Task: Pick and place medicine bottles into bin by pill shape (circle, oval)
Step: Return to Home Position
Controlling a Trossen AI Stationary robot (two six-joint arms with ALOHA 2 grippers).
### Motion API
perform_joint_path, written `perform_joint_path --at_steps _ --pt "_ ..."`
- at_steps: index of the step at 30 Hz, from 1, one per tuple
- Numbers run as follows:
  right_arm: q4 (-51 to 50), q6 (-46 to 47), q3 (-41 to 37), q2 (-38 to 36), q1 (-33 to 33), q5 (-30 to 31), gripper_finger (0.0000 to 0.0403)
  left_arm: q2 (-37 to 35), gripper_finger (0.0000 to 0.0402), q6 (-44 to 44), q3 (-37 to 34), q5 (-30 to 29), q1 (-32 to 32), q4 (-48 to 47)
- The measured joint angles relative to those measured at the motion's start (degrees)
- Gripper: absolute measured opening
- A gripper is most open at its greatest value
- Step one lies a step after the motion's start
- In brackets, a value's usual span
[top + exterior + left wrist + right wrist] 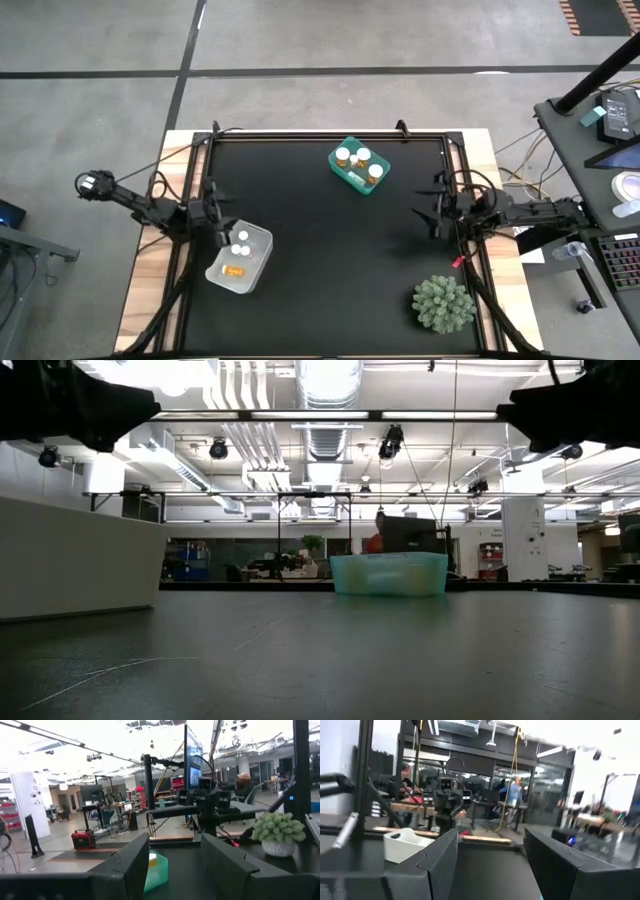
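A green bin (360, 168) at the table's far middle holds several amber bottles with white caps (358, 158). A whitish bin (240, 259) at the near left holds three small white-topped bottles (241, 241) standing up and one amber bottle (234, 270) lying down. My left gripper (222, 216) hovers open and empty just beyond the whitish bin's far left corner. My right gripper (432, 212) hovers open and empty at the table's right side. In the wrist views both grippers (175, 845) (490, 837) have nothing between their fingers.
A green spiky plant (443, 304) in a pot stands at the near right corner and also shows in the left wrist view (278, 832). The green bin shows in the low view (388, 574). The black table top (330, 260) lies bare between the bins. People show in the room beyond.
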Motion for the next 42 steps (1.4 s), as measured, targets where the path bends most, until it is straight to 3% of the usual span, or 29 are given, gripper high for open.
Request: perform_joint_path --at_steps 10,42 --pt "-1.12 11.95 -0.02 0.29 0.00 0.02 0.0219 1.62 0.0164 -0.23 -0.07 0.02 0.00 -0.20" --pt "-1.41 11.73 -0.11 0.29 0.00 0.00 0.0219 4.21 0.0164 -0.23 -0.15 0.02 0.00 -0.22"
